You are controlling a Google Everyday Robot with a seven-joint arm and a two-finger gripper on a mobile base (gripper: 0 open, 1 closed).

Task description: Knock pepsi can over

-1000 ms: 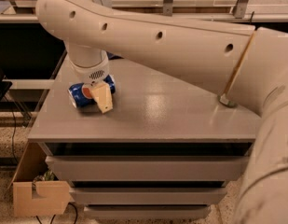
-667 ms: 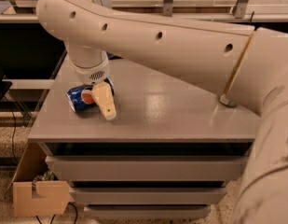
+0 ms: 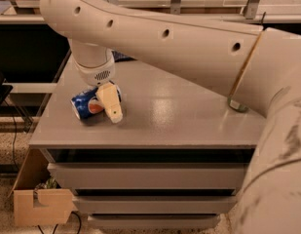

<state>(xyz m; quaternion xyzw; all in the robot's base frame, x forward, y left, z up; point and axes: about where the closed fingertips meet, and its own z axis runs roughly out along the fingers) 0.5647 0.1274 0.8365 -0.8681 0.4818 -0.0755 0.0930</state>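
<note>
- Pepsi can, small blue aluminium with a red-white logo, lies on its side near the grey bench's left edge.
- Cream gripper rests at its right end; apart or together cannot be told.
- Likely light, slick and dentable; best pushed on the side wall.

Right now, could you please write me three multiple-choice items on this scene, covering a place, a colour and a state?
1. Where is the gripper?
A) down by the floor
B) beside the pepsi can, over the table's left part
C) at the far right

2. What is the can's main colour?
A) green
B) red
C) blue

3. How is the can?
A) upright
B) on its side
C) crushed flat

Answers: 1 B, the gripper is right next to the can; 2 C, its body is blue; 3 B, it lies along the tabletop.
</note>
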